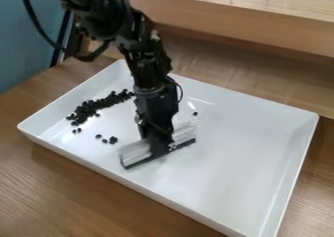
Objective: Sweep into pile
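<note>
The black gripper [161, 142] hangs down over the left-centre of a white tray [248, 133], shut on a sweeping tool [135, 153] with a pale body and a dark lower edge. The tool lies slanted at the tray's floor, its ends showing on both sides of the gripper. Small black pieces [98, 106] form an elongated heap in the tray's left part. Several loose pieces [113, 140] lie between that heap and the tool, and one single piece [195, 113] rests right of the arm.
The tray's raised rim [124, 182] surrounds the work area. It stands on a brown wooden table [72, 192]. A wooden ledge [241, 24] runs behind it, and a blue-grey surface [23, 41] is at the upper left.
</note>
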`<state>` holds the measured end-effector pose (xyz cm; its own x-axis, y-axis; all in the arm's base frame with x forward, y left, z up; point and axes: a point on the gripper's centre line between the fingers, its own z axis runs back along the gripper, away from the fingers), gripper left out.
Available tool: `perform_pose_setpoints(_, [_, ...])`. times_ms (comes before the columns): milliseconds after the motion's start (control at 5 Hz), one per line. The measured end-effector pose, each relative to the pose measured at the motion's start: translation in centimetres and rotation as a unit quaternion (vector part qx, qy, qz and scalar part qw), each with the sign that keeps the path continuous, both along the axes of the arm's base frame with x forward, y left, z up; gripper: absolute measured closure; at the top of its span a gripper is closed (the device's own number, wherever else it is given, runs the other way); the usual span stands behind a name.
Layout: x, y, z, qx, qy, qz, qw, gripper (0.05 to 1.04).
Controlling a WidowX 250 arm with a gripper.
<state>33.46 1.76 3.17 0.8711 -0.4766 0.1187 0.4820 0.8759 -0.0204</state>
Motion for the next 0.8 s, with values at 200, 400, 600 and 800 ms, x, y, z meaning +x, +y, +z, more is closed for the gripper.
perform_pose_setpoints(200, [-1.1, 1.4, 0.2, 0.014, 0.001, -0.008, 0.9999, 0.686])
perform_pose_setpoints(400, [-1.5, 3.0, 0.1, 0.025, -0.012, -0.020, 0.9994, 0.686])
perform_pose_setpoints(600, [-1.8, 5.9, 0.2, 0.039, -0.020, -0.009, 0.9990, 0.686])
perform_pose_setpoints(800, [-1.7, 7.7, 0.3, 0.054, -0.036, -0.017, 0.9978, 0.686])
